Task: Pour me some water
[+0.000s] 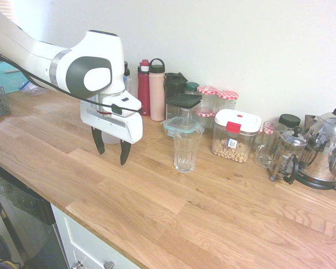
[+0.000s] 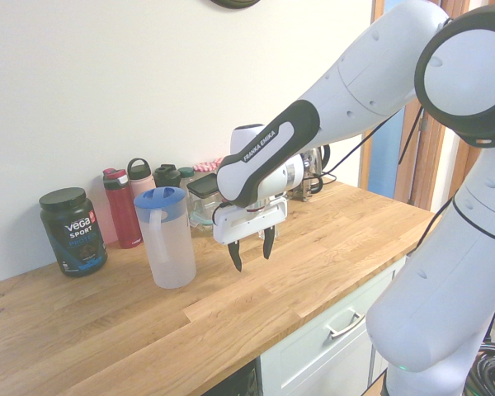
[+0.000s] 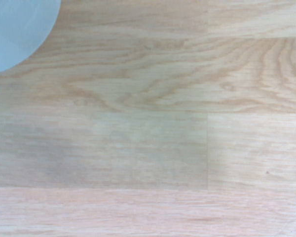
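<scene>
A tall frosted-white jug (image 2: 172, 247) with a pale blue lid (image 2: 159, 198) and a side handle stands upright on the wooden counter (image 2: 91, 330). The water itself cannot be made out through its cloudy wall. My gripper (image 2: 251, 259) hangs open just above the counter, to the right of the jug and apart from it, holding nothing. From the other side, the gripper (image 1: 112, 156) hides most of the jug. An empty clear drinking glass (image 1: 186, 148) stands to its right. The wrist view shows bare wood and a corner of the jug's frosted body.
Along the wall stand a red bottle (image 1: 144, 87), a pink bottle (image 1: 157, 89), several jars, a nut container (image 1: 234, 134), a glass mug (image 1: 267, 144), a French press (image 1: 288, 154) and a steel kettle (image 1: 325, 148). A black Vega tub (image 2: 73, 231) stands left of the jug.
</scene>
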Controlling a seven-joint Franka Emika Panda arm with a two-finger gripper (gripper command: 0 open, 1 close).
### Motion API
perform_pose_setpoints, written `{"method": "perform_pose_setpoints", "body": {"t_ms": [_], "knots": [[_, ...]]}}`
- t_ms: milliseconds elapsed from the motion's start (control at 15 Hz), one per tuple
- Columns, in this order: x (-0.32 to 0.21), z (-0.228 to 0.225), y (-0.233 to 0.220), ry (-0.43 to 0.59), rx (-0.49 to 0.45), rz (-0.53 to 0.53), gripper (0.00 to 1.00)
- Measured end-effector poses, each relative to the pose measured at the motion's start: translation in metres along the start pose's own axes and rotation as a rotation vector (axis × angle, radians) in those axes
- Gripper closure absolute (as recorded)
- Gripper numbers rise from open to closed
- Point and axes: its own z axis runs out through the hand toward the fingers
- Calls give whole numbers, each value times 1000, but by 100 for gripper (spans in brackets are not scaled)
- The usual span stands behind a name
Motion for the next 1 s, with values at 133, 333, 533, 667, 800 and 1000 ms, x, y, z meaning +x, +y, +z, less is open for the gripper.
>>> {"method": "perform_pose_setpoints", "body": {"t_ms": [133, 333, 533, 667, 800, 1000], "knots": [[1, 0, 0, 1, 1, 6, 0], [-1, -23, -5, 25, -15, 58, 0], [-24, -66, -17, 65, -19, 88, 0], [-54, -97, -32, 114, 8, 107, 0], [-79, -119, -50, 155, 44, 134, 0], [-114, -147, -78, 193, 88, 156, 0]]}}
